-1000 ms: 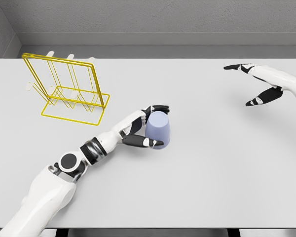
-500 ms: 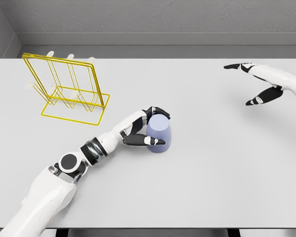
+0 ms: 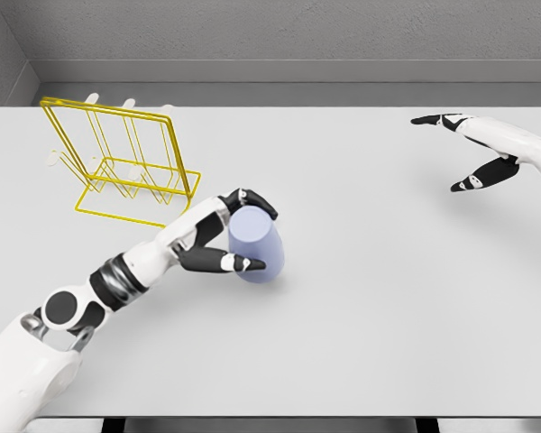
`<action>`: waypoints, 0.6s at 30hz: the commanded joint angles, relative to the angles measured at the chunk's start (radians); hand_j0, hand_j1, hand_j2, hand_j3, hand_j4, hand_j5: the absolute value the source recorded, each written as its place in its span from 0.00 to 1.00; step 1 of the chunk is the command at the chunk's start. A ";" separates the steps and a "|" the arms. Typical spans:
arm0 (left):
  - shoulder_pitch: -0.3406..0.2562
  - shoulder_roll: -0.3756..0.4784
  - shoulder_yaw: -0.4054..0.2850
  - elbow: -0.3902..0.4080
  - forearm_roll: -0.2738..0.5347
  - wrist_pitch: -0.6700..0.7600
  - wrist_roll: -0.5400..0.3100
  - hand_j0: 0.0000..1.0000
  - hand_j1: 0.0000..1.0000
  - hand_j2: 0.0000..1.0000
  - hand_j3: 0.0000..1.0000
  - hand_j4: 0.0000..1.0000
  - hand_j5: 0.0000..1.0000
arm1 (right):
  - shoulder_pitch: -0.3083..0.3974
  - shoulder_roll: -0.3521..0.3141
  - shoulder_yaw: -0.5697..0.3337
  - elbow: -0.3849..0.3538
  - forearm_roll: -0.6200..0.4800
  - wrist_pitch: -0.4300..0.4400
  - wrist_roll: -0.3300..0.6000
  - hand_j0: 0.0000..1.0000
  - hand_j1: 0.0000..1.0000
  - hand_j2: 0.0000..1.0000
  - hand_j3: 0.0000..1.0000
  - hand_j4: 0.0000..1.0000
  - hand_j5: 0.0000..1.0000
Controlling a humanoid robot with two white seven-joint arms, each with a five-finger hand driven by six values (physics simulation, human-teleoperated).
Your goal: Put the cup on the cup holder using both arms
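A pale lavender-blue plastic cup (image 3: 254, 244), tapered and turned mouth-down, sits a little toward 8 o'clock from the middle of the flat light grey worktop (image 3: 361, 316). It leans slightly, its narrower closed end up and tipped toward 11 o'clock. The left hand (image 3: 224, 236) has hold of it: the dark-tipped fingers (image 3: 252, 201) curl over the upper end while the thumb presses across the lower side near the rim, so the cup is clasped between them. The white left arm runs from the hand down toward 7 o'clock and leaves at the lower left corner.

The yellow wire cup holder (image 3: 126, 162), a rack with a tall rectangular frame and a low base, stands at 10 o'clock from the cup, close to the hand but apart from it.

The right hand (image 3: 473, 153) hovers at 2 o'clock near the worktop's right edge, well apart from the cup, fingers spread wide and holding nothing.
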 commanded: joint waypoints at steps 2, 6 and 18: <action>0.005 0.067 0.041 -0.052 0.034 0.001 0.002 0.40 0.40 0.40 0.40 0.40 0.40 | 0.000 0.000 -0.001 0.000 -0.007 0.002 0.000 1.00 1.00 1.00 1.00 1.00 1.00; 0.006 0.150 0.056 -0.069 0.090 0.001 0.002 0.40 0.40 0.40 0.40 0.40 0.40 | 0.000 -0.002 -0.001 0.000 -0.007 0.002 0.000 1.00 1.00 1.00 1.00 1.00 1.00; 0.018 0.242 0.126 -0.078 0.138 -0.007 0.001 0.40 0.40 0.40 0.40 0.40 0.40 | -0.006 -0.003 -0.001 0.000 -0.007 0.002 0.000 1.00 1.00 1.00 1.00 1.00 1.00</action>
